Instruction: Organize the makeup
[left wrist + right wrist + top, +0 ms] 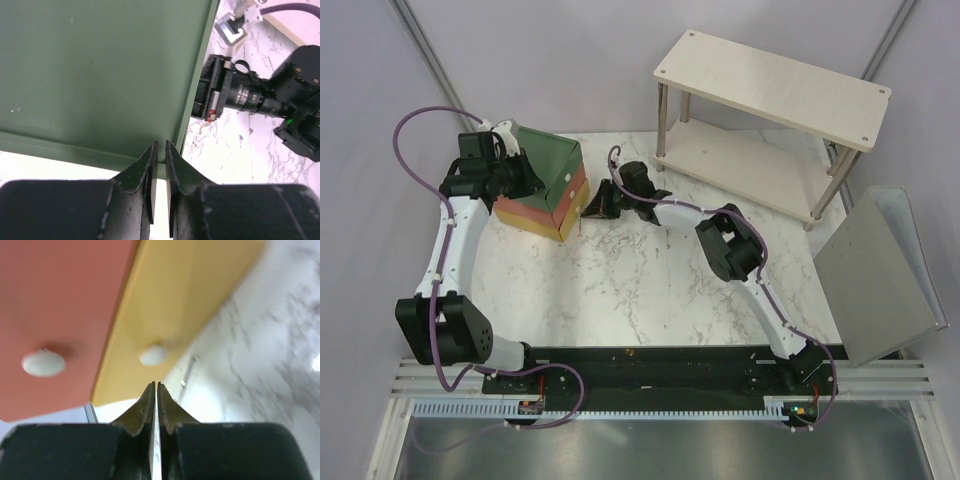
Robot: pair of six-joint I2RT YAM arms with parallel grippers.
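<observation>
Cannot make out the makeup in any view, so cannot tell its look, state or pose; can see only the drawer box point(555, 160), green-topped with orange and yellow fronts flush and pale round knobs point(44, 363), standing near the far left corner of the table point(650, 290).

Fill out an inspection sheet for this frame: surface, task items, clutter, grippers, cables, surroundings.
Surface: white marble table.
Job's things: makeup, nothing seen. The drawer box stands back left, with a green top and orange and yellow drawer fronts.
Clutter: nothing seen.
Grippers: the left gripper is over the box's green top, shut and empty. The right gripper is shut and empty, facing the yellow drawer's white knob.
Cables: purple cables run along both arms and loop above each wrist.
Surroundings: a wooden two-tier shelf stands back right, a metal panel lies at the right edge.
</observation>
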